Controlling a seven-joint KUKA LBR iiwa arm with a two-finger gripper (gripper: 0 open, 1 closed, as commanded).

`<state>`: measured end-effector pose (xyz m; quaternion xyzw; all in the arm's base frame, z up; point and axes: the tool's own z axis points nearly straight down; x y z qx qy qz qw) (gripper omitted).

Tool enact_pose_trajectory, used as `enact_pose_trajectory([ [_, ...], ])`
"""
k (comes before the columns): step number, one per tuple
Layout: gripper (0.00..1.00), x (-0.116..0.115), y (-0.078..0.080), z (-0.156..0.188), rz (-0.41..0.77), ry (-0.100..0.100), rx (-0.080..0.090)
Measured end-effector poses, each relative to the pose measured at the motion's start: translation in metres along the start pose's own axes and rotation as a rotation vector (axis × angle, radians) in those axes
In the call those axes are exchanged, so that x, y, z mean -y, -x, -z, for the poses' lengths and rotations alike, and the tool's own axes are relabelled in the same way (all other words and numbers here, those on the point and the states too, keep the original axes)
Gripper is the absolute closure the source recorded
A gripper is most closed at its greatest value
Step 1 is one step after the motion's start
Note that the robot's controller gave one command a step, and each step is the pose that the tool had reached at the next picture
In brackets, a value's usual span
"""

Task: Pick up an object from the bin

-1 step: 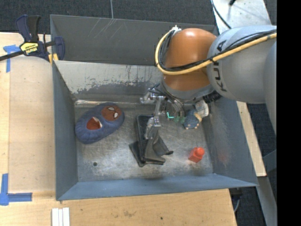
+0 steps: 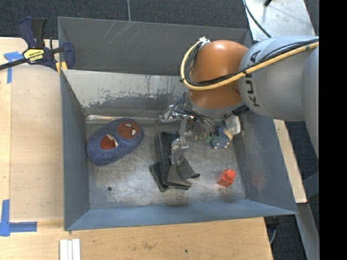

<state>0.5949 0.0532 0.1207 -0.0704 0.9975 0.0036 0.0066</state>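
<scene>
My gripper [image 2: 178, 147] hangs below the arm's orange dome in the middle of the bin, its metal tip right over a black, wedge-shaped object [image 2: 169, 169] that lies on the bin floor. The tip looks level with the top of this black thing, and whether it touches is unclear. A small green and white item [image 2: 222, 138] lies just right of the gripper, partly hidden by the arm. A small red piece [image 2: 226, 177] rests on the floor at the front right.
A blue plush thing with two red-brown patches [image 2: 114, 141] lies at the left of the bin, well away from the gripper. Bare floor stretches between it and the black object. The arm covers the bin's back right corner.
</scene>
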Motion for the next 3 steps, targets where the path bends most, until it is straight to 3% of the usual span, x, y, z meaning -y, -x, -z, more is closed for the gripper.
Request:
enact_pose_trajectory([
  [1, 0.0, -0.116, 0.03, -0.033, -0.004, -0.003, 0.0],
  [2, 1.0, -0.113, 0.033, -0.029, -0.009, -0.003, 0.012],
  [3, 1.0, -0.137, 0.025, 0.12, 0.099, -0.004, -0.001],
])
